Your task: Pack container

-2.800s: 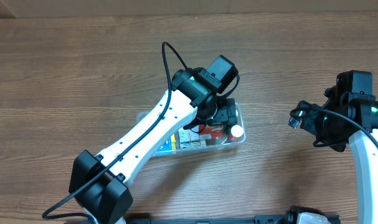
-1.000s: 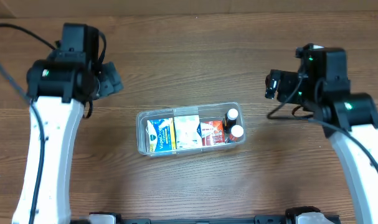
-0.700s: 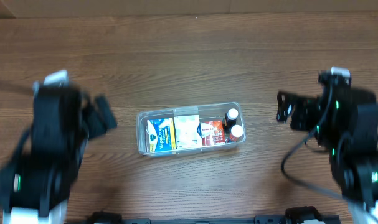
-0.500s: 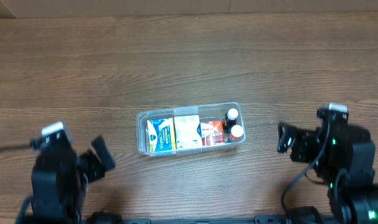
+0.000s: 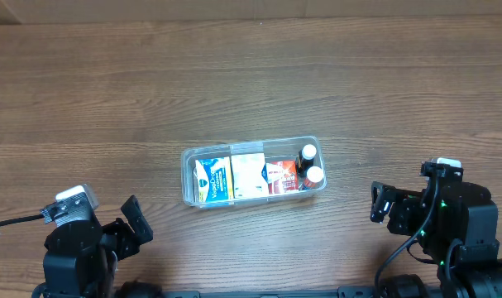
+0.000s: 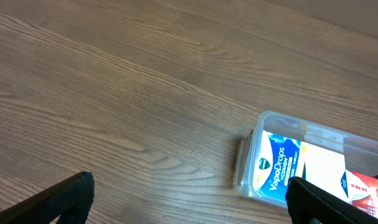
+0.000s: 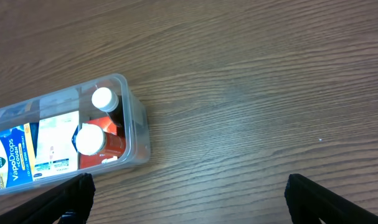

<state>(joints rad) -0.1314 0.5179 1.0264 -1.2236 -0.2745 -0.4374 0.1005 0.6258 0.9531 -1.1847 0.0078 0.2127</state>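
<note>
Clear container (image 5: pixel 184 178) mid-table, full of boxes (image 5: pixel 211 178) and two bottles (image 5: pixel 308 152). Probably light, stiff, slick-walled; best taken by the rim at the short ends. Left gripper (image 6: pixel 189 202) and right gripper (image 7: pixel 189 199) at the near corners, fingers spread wide, empty.

A blue VapoDrops box (image 5: pixel 211 179) lies flat, label up, in the clear container on a brown wood-grain table (image 5: pixel 234 83). In the overhead view a white box (image 5: pixel 248 174) lies just to the right of the VapoDrops box, side against side. A red box (image 5: pixel 280 175) comes next, on the far side of the white box from the VapoDrops box; its print is too small to read. At the end of the row farthest from the VapoDrops box a dark, white-capped bottle (image 5: pixel 315 175) stands upright. A second bottle (image 5: pixel 308 152) with a larger white cap stands just in front of it. The table's grain runs the same way as the row.
</note>
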